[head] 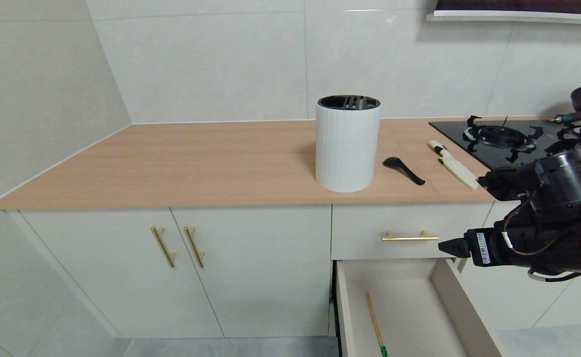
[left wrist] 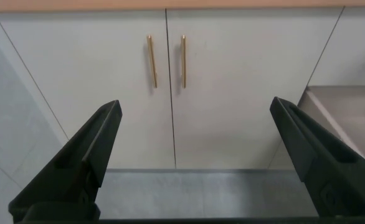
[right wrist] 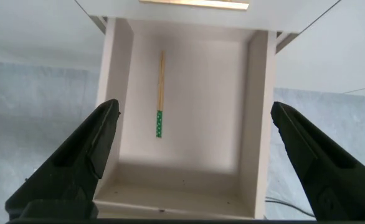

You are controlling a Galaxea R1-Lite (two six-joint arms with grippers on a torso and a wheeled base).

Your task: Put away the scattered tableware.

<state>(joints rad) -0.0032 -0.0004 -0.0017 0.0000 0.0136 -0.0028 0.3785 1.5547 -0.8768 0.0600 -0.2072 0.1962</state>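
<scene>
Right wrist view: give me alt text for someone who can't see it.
The right gripper, fingers wide open, hangs above an open drawer. Inside the drawer lie chopsticks with green ends, pointing front to back.

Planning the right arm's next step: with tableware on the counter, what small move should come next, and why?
Probably lift the right tool from over the open drawer toward the knife: the tool is open and empty, chopsticks already lie inside, and the knife and black spoon lie on the counter.
</scene>
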